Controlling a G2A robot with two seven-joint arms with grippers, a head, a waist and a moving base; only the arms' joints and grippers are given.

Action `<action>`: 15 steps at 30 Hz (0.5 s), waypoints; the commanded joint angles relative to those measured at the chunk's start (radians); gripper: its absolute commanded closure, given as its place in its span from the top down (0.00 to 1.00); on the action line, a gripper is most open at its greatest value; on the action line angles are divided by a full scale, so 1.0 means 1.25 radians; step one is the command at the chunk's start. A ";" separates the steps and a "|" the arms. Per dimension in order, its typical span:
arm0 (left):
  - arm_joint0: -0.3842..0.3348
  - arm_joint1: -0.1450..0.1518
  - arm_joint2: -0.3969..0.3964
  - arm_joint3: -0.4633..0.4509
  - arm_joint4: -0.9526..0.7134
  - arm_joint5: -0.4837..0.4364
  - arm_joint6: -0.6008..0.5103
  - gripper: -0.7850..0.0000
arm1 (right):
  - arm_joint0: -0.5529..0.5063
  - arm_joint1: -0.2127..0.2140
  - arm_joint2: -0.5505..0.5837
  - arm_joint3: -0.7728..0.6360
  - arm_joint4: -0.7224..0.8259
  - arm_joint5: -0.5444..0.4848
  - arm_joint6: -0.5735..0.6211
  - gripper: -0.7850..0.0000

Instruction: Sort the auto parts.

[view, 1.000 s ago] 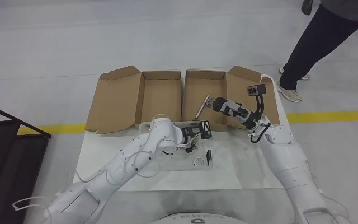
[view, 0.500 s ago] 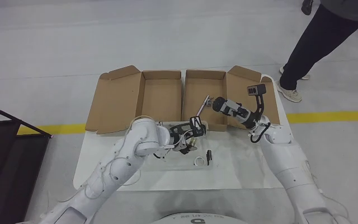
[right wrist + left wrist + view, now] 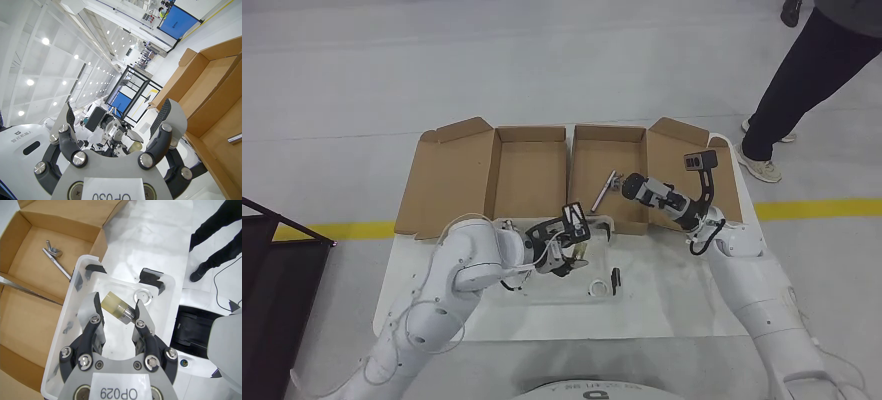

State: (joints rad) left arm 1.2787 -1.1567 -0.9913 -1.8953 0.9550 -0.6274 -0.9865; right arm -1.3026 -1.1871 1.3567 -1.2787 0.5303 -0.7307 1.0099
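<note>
As the left gripper (image 3: 117, 300) clamps it, the cylinder (image 3: 115, 309) shows translucent yellow — steel-capped.

light: bright, even | source: ceiling lamps (image 3: 45, 41) | shadows: soft | edges: fisheye-bent

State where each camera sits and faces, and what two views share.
Top view: above the arms, looking down at the white table and two open brown cardboard boxes; left arm and right arm show.
Left wrist view: on that wrist, facing down into the clear plastic bin; left pincer grips a yellowish metal-ended cylinder.
Right wrist view: on that wrist, facing sideways and up at the hall ceiling; open right pincer shows.
Shared: both wrist views show the left pincer holding the cylinder.
</note>
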 commanded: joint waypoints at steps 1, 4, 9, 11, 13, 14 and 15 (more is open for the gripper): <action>0.000 0.000 0.000 0.000 0.000 0.000 0.000 0.00 | 0.000 0.000 0.000 0.000 0.000 0.000 0.000 1.00; 0.000 0.000 0.000 0.000 0.000 0.000 0.000 0.00 | 0.000 0.000 0.000 0.000 0.000 0.000 0.000 1.00; 0.013 0.002 -0.012 -0.003 -0.031 0.018 0.054 0.00 | 0.000 0.000 0.000 0.000 0.000 0.000 0.000 1.00; 0.016 0.005 -0.039 0.004 -0.089 0.025 0.069 0.00 | 0.000 0.000 0.000 0.000 0.000 0.000 0.000 1.00; 0.019 0.010 -0.072 0.016 -0.173 0.023 0.079 0.00 | 0.000 0.000 0.000 0.000 0.000 0.000 0.000 1.00; 0.019 0.012 -0.091 0.023 -0.216 0.020 0.079 0.00 | 0.000 0.000 0.000 0.000 0.000 0.000 0.000 1.00; 0.018 0.016 -0.111 0.031 -0.256 0.012 0.075 0.00 | 0.000 0.000 0.000 0.000 0.000 0.000 0.000 1.00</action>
State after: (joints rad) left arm 1.3022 -1.1414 -1.1014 -1.8673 0.7053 -0.6027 -0.8875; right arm -1.3026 -1.1871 1.3567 -1.2787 0.5303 -0.7307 1.0099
